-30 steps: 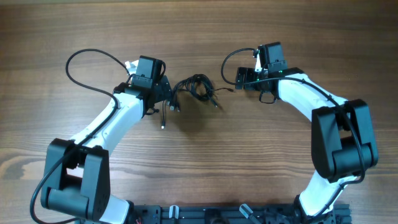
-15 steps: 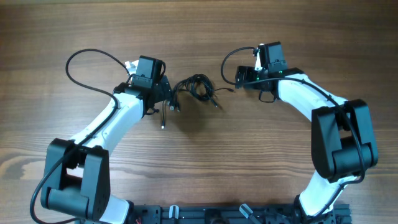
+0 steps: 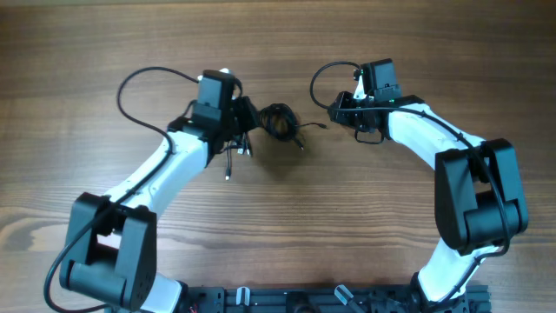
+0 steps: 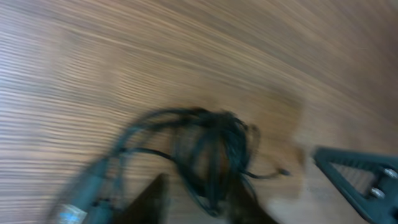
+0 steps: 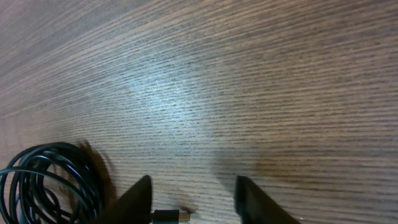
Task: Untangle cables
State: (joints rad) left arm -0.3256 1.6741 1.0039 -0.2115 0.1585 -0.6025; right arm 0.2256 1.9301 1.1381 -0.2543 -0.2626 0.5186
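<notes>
Cables (image 3: 279,120) lie coiled on the table (image 3: 278,235) between the arms. Left gripper (image 4: 202,190) straddles several strands — blur hides whether it clamps them. Right gripper (image 5: 193,186) sits low, fingers (image 5: 138,196) parted, a plug (image 5: 166,216) just inside — likely placed to take that free end.

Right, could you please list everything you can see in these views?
cables: one tangled bundle, black, mid-table between the grippers, loose strands trailing toward the left arm
plug ends: several, black and metallic, one on the table between the right gripper's fingers
table: one, brown wood, under everything
arm wiring: two thicker loops, black, one by each wrist
left gripper: one, black, at the bundle's left edge; grip blurred
right gripper: one, black, open, right of the bundle
left arm, right arm: two, white and black, either side
</notes>
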